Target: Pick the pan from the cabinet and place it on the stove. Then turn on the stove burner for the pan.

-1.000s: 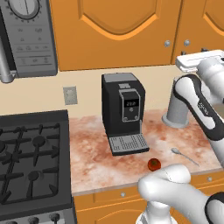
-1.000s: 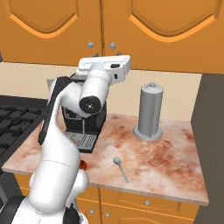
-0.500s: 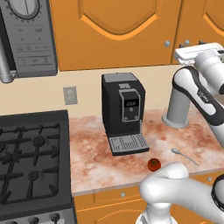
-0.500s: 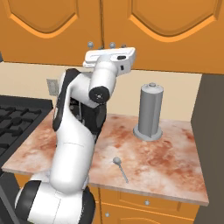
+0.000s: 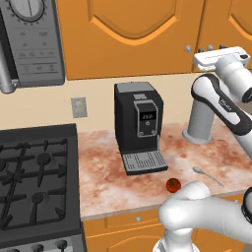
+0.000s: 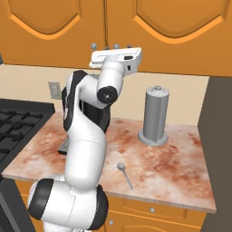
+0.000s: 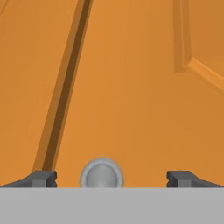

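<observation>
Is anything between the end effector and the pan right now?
Yes. The cabinet doors are shut, so the pan is out of sight behind them. The open end effector faces the door with a silver knob between its fingertips. The door must be opened first.

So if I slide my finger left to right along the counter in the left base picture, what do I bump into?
stove → coffee machine → little red tomato → spoon
</observation>
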Motion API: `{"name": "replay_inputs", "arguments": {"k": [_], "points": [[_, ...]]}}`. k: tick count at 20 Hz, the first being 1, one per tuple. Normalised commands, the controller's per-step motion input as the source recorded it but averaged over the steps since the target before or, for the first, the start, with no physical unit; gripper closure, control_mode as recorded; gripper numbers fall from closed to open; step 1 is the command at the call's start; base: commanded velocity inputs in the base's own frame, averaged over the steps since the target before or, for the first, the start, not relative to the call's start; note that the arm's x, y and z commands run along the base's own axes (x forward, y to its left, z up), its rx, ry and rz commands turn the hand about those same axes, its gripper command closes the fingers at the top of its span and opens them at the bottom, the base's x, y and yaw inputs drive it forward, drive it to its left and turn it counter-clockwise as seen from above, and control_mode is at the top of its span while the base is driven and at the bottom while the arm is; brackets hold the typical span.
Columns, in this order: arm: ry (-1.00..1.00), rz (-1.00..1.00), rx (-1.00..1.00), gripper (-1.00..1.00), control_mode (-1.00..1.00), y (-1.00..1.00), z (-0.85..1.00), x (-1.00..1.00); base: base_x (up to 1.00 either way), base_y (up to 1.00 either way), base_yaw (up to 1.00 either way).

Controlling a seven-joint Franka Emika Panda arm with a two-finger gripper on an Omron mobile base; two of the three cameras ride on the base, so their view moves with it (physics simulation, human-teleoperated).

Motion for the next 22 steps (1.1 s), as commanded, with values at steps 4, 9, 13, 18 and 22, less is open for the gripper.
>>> {"name": "replay_inputs", "arguments": {"k": [4, 9, 13, 18, 22], "points": [[0.00, 0.02, 0.00, -1.00, -1.00, 0.00, 0.00, 0.17, 0.00, 0.00, 0.00], [0.00, 0.01, -0.01, 1.00, -1.00, 0.06, 0.00, 0.11, 0.00, 0.00, 0.00], [0.00, 0.00, -0.04, 1.00, -1.00, 0.06, 0.00, 0.00, 0.00, 0.00, 0.00], [0.00, 0.00, -0.08, 1.00, -1.00, 0.31, 0.01, 0.00, 0.00, 0.00, 0.00], [0.01, 0.01, -0.08, 1.00, -1.00, 0.30, 0.10, 0.00, 0.00, 0.00, 0.00]]}}
